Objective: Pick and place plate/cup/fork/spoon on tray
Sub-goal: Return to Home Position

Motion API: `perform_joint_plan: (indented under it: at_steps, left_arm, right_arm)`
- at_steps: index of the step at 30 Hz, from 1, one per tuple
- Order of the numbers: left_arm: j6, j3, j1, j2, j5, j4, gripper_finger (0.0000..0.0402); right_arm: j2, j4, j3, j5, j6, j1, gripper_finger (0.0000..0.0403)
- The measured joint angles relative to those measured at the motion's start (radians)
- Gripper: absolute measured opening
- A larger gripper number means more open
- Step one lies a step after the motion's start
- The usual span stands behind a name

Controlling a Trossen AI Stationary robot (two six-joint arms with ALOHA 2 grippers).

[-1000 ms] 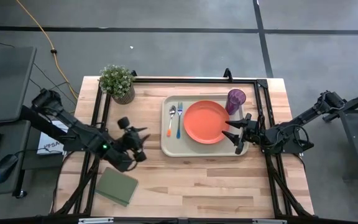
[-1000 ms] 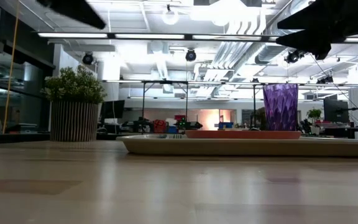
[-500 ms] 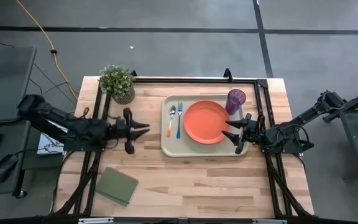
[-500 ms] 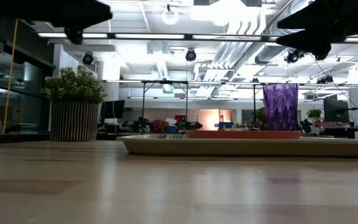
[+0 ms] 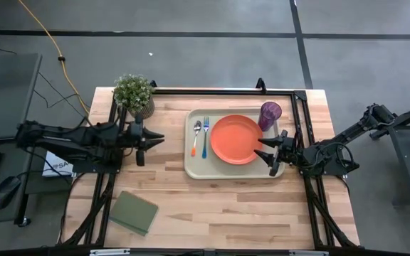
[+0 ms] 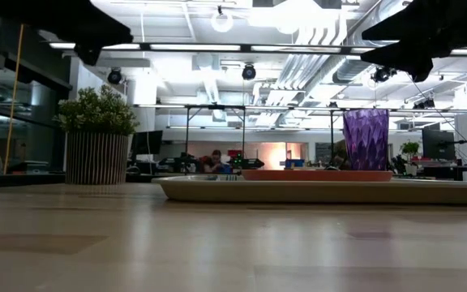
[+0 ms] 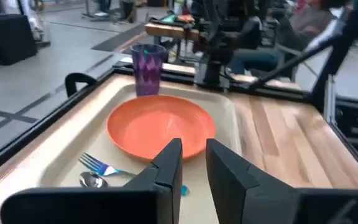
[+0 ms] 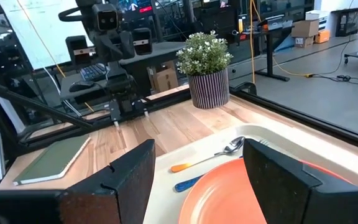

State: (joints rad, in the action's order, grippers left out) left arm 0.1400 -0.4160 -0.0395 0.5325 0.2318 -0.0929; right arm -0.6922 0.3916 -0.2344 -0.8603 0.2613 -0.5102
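Note:
The beige tray [image 5: 191, 168] lies near the table's middle, slightly toward the far side. On it lie the orange-red plate [image 5: 235, 139], the purple cup [image 5: 270, 113] standing at the far right corner, and the orange-handled spoon [image 5: 196, 136] and blue fork [image 5: 205, 136] side by side at its left end. My left gripper [image 5: 161, 136] hovers left of the tray, pointing at it, open by a narrow gap [image 7: 194, 149] and empty. My right gripper [image 5: 265, 156] hangs above the tray's right end by the plate's edge, partly open [image 8: 199, 155] and empty.
A potted plant [image 5: 134, 94] stands at the far left corner. A flat green pad [image 5: 134, 212] lies near the front left. Black frame rails [image 5: 299, 135] run along the table's sides. A person [image 6: 215, 160] shows far off in the room behind.
My left gripper has gone toward the table's far edge and drawn back a little toward the left edge, turning from a slanted pose until it points level at the tray. The tableware on the tray has kept still.

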Motion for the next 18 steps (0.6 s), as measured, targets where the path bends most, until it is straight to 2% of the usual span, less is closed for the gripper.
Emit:
perform_joint_plan:
  at_steps: [6, 10, 14, 16, 18]
  left_arm:
    - [-0.012, 0.000, 0.009, -0.011, 0.026, -0.054, 0.0053]
    - [0.001, 0.000, 0.009, -0.009, 0.006, -0.052, 0.0053]
    - [-0.032, 0.000, 0.010, -0.010, 0.046, -0.035, 0.0051]
    - [-0.077, 0.000, 0.009, -0.010, 0.067, -0.034, 0.0046]
    - [-0.096, 0.000, 0.010, -0.010, 0.069, -0.017, 0.0039]
  right_arm:
    - [0.000, 0.000, 0.000, 0.003, -0.029, 0.000, 0.0236]
    - [0.000, 0.000, 0.000, 0.003, -0.031, 0.000, 0.0236]
    - [0.011, 0.000, 0.000, -0.051, 0.021, 0.000, 0.0235]
    - [0.036, -0.003, 0.000, -0.034, -0.014, 0.000, 0.0225]
    - [0.076, -0.015, 0.000, 0.006, -0.046, 0.000, 0.0196]
